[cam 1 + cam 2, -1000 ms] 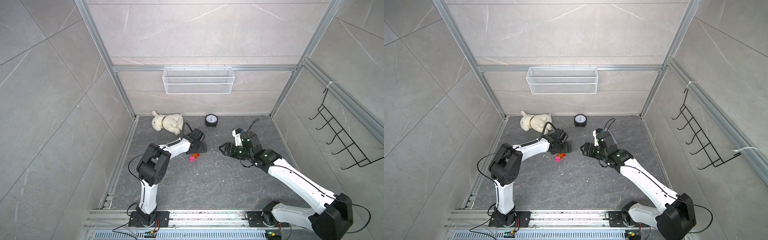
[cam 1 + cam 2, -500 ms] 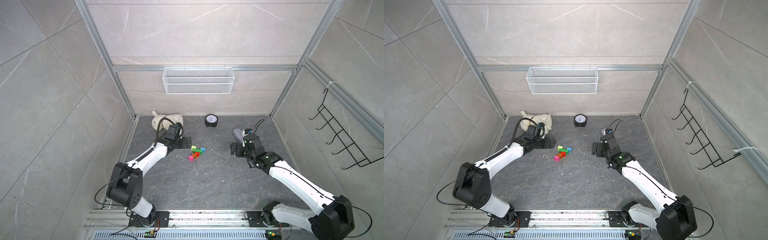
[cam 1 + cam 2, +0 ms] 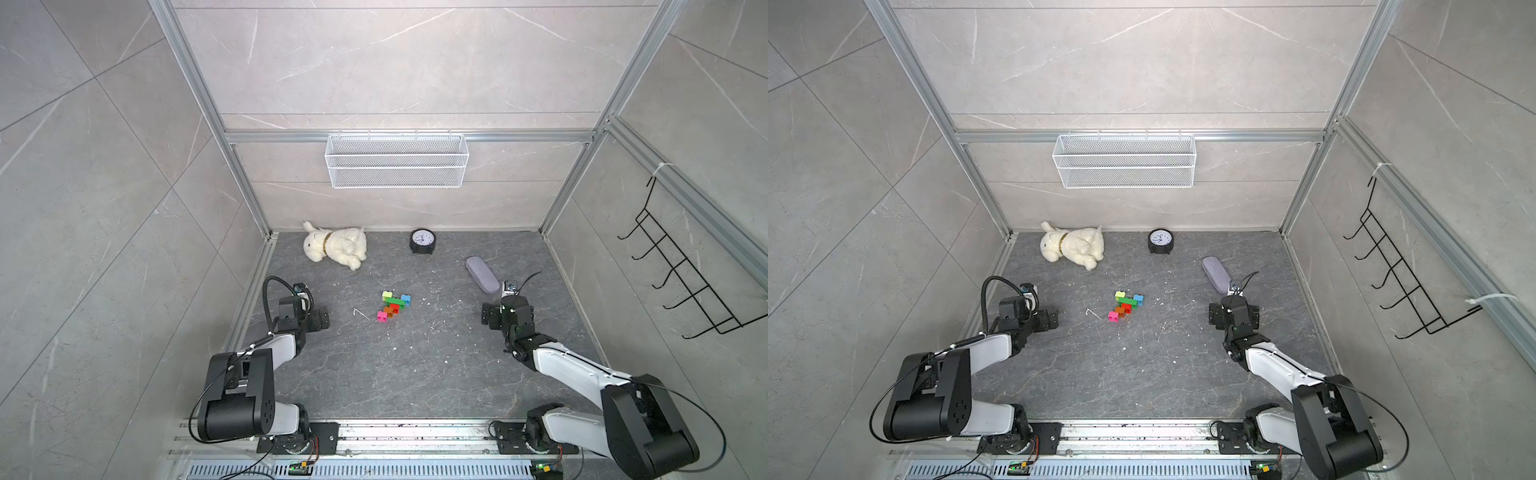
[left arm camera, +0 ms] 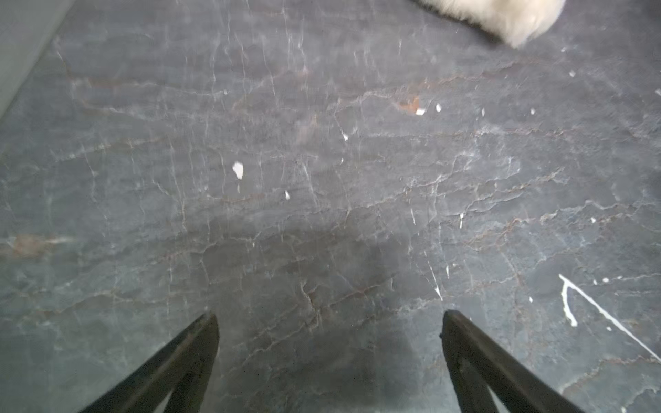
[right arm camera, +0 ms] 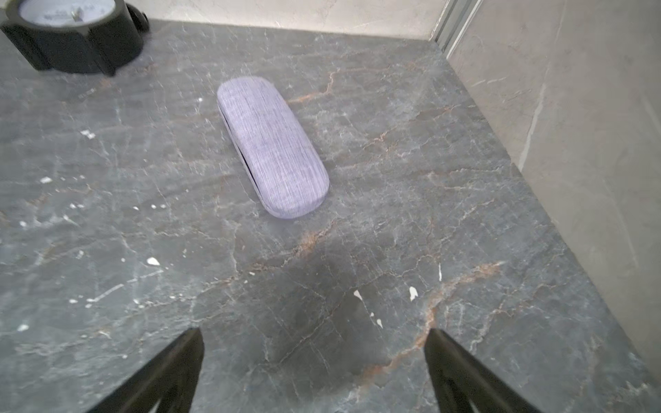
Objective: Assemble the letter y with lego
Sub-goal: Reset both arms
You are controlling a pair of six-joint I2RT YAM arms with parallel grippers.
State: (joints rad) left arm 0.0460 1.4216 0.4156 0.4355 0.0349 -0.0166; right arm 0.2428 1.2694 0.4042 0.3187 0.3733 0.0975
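**The y lies built at mid-bench, both grippers wide and empty**

We begin at the left edge of the bench (image 3: pixel 415 374). There our left gripper (image 4: pixel 329 314) hangs low over bare stone, jaws spread as far as they go, with nothing between them. Its wrist view catches only grey slab and a corner of the plush dog (image 3: pixel 336 247). The dog lies by the back-left corner, well apart from the work, so we take it for a bystander.

Near the middle of the bench lies the letter y (image 3: pixel 393 305), flat on the stone. The pink brick (image 3: pixel 382 316), orange brick (image 3: pixel 389 310) and red brick (image 3: pixel 395 307) step up to the green crossbar (image 3: pixel 397 300). The yellow-green brick (image 3: pixel 387 295) and blue brick (image 3: pixel 406 299) cap its ends. Neither gripper touches it. We judge the build complete, and think the arms are parked to either side so that nothing nudges it.

The clock (image 3: pixel 422 241) stands at the back edge, and the glasses case (image 5: pixel 273 146) lies towards the right edge. Just in front of the case, our right gripper (image 5: pixel 314 330) is likewise fully spread and holds nothing.
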